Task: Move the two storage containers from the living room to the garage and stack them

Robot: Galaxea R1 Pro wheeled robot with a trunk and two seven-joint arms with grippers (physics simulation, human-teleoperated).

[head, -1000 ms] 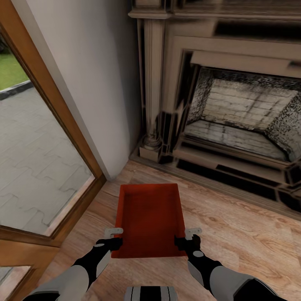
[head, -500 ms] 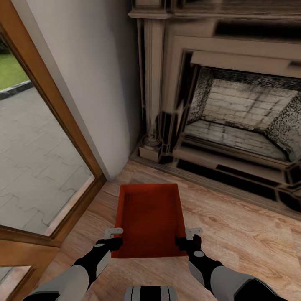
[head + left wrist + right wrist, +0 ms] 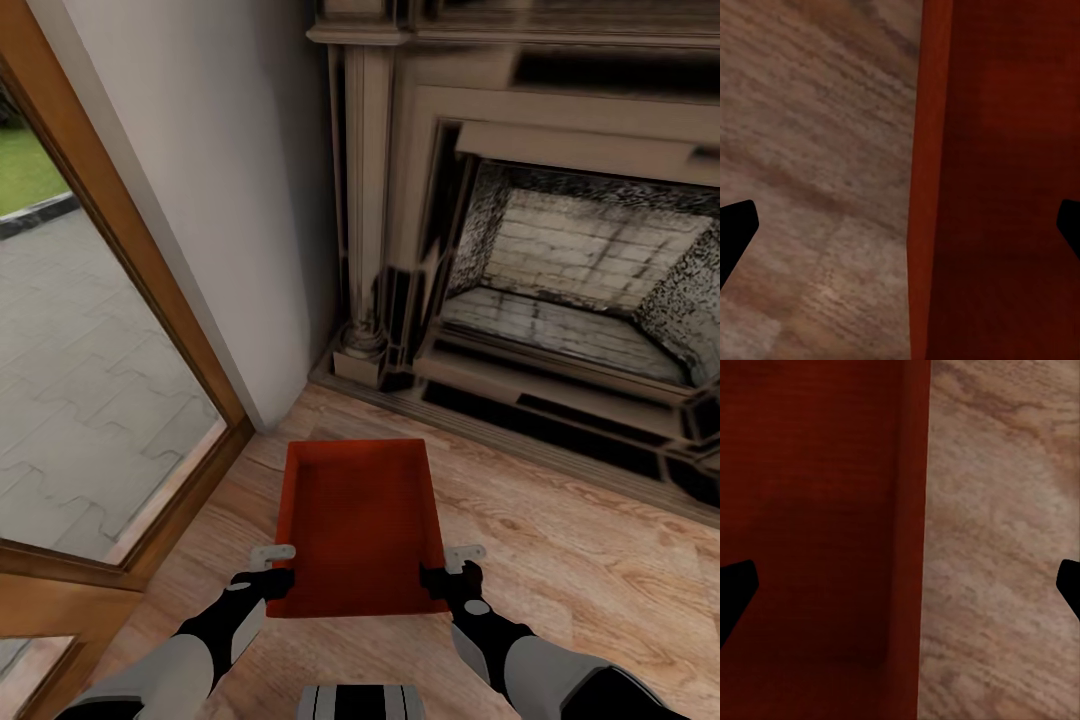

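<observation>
While container [image 3: 360, 525] sits between tools, walls straddled; fingers spread.

Both arms reach forward and down from the bottom of the head view, grey upper sleeves narrowing into black forearms and wrists that angle slightly inward toward each other. The left gripper [image 3: 272, 566] sits at the left side of the container [image 3: 360, 525], one pale finger [image 3: 271, 552] lying over the rim. The right gripper [image 3: 455, 567] mirrors it at the opposite side, its pale finger [image 3: 465, 552] likewise over the rim. In each wrist view the two dark fingertips stand far apart, straddling the container's wall, one inside and one outside, neither pressed against it.
</observation>
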